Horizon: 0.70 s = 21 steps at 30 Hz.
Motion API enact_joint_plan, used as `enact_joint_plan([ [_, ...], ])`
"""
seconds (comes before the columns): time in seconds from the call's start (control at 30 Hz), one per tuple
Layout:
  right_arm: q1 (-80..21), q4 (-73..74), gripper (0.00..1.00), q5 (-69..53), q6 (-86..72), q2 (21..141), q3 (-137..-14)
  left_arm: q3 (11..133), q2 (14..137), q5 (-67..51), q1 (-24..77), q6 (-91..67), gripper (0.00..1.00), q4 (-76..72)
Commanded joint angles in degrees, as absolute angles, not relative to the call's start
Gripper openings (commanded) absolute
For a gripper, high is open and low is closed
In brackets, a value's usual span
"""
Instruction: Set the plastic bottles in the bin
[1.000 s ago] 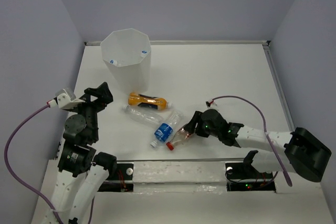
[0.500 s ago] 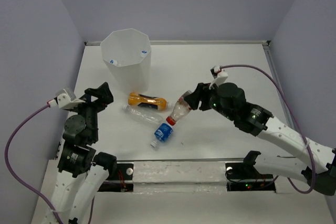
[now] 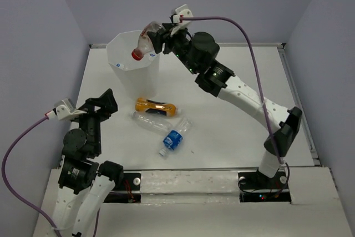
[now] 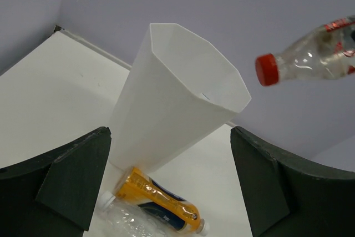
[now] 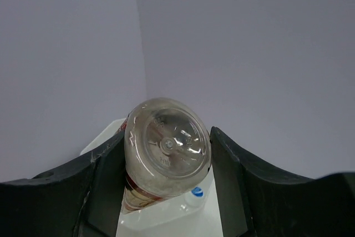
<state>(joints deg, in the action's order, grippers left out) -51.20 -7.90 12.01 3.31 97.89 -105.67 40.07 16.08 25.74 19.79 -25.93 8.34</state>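
Red-capped clear plastic bottle (image 3: pixel 143 41) clamped in right gripper (image 3: pixel 159 35), tilted cap-down over the rim of the tall white eight-sided bin (image 3: pixel 136 79) near the white tabletop's (image 3: pixel 238 81) far-left corner. Left gripper (image 3: pixel 106 102) jaws wide apart, empty. Orange bottle (image 3: pixel 157 105), clear bottle (image 3: pixel 151 120) and blue-label bottle (image 3: pixel 175 136) lie near the bin's base.

- A white table (image 3: pixel 233 81) is enclosed on three sides by plain lavender-grey walls: a back wall (image 3: pixel 194 4), a left wall (image 3: pixel 33 54) and a right wall (image 3: pixel 327 37).
- A thin raised rim (image 3: pixel 222 44) is seen along the table's far and right edges.
- The scene is evenly lit; only faint shadows are cast.
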Motion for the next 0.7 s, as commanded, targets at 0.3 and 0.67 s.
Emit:
enact_joint_plan([
  [0.3,-51.7,-8.8,1.00,18.3,15.7,124.2,-138.5,39.7,15.4,26.8,21.2,-24.6,0.99,5.8],
  [0.67,-51.7,-9.6,0.96,25.7,-19.9,83.7,-70.5,39.8,15.2,26.5,21.2,-24.5,0.99,5.7],
])
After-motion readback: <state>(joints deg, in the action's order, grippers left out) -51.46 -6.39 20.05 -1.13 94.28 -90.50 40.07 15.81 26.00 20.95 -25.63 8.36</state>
